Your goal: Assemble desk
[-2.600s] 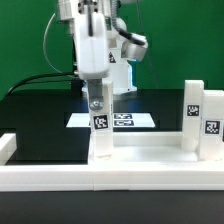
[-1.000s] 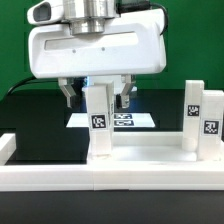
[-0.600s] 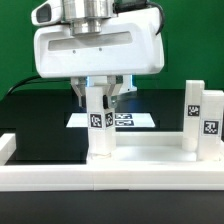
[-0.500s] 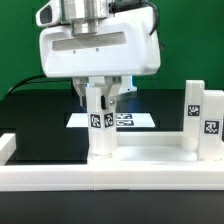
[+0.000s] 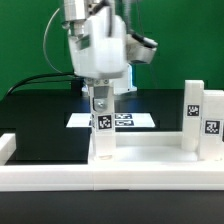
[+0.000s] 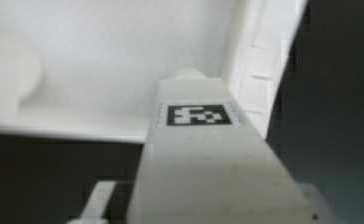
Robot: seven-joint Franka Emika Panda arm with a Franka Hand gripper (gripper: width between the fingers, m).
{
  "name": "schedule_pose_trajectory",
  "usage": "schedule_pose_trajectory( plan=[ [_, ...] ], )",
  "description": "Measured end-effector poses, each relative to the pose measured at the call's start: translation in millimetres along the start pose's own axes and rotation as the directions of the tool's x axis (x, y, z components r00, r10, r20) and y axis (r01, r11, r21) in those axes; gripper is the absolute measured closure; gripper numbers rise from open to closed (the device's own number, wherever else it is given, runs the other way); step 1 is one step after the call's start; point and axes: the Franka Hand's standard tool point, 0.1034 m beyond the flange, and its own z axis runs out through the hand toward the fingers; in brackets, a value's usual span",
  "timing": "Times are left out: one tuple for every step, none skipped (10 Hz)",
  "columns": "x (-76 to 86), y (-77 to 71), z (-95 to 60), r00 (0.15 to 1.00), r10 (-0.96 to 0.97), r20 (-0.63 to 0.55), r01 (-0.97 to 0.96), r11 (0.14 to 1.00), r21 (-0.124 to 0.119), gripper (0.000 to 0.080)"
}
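One leg post point(image 5: 101, 125) clamped in my claw point(image 5: 99, 97), upright on the tabletop panel point(image 5: 140, 152); a crooked twist could jam its joint.

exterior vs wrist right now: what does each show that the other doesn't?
Exterior only: the robot's pincer closed on the top of the upright white square plastic leg post, two more tagged white leg posts at the exterior view's right, the flat white marker board behind, the green backdrop.

Wrist only: a close look down the gripped post's side; the pincer's fingertips just show at the bottom edge.

Both: that post's black-and-white square tag and the black table.
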Motion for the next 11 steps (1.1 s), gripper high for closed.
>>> schedule_pose_trajectory(
  plan=[
    [0.7, 0.8, 0.2, 0.99, 0.141, 0.018, -0.141, 0.99, 0.023, 0.0511],
    [1.1, 1.7, 0.2, 0.984, 0.175, 0.023, -0.176, 0.984, 0.027, 0.0511],
    [1.2, 1.8, 0.4, 0.988, 0.15, 0.022, -0.15, 0.988, 0.026, 0.0476],
    [1.2, 2.2, 1.2, 0.99, 0.137, 0.021, -0.137, 0.99, 0.025, 0.0476],
    [0.7, 2.3, 1.4, 0.991, 0.132, 0.021, -0.132, 0.991, 0.025, 0.0295],
    [-2.4, 0.1, 0.2, 0.999, -0.035, 0.014, 0.035, 0.999, 0.037, 0.0295],
    [-10.8, -1.6, 1.2, 0.967, -0.253, -0.006, 0.253, 0.966, 0.048, 0.0181],
    [-15.9, -1.6, 1.6, 0.902, -0.432, -0.012, 0.432, 0.9, 0.054, 0.0159],
    [-16.4, -1.0, 1.4, 0.874, -0.486, -0.018, 0.486, 0.872, 0.058, 0.0159],
    [-15.1, -0.8, 1.9, 0.833, -0.553, -0.024, 0.553, 0.831, 0.053, 0.0151],
    [-14.6, -0.7, 2.2, 0.8, -0.599, -0.028, 0.6, 0.799, 0.051, 0.0151]
  ],
)
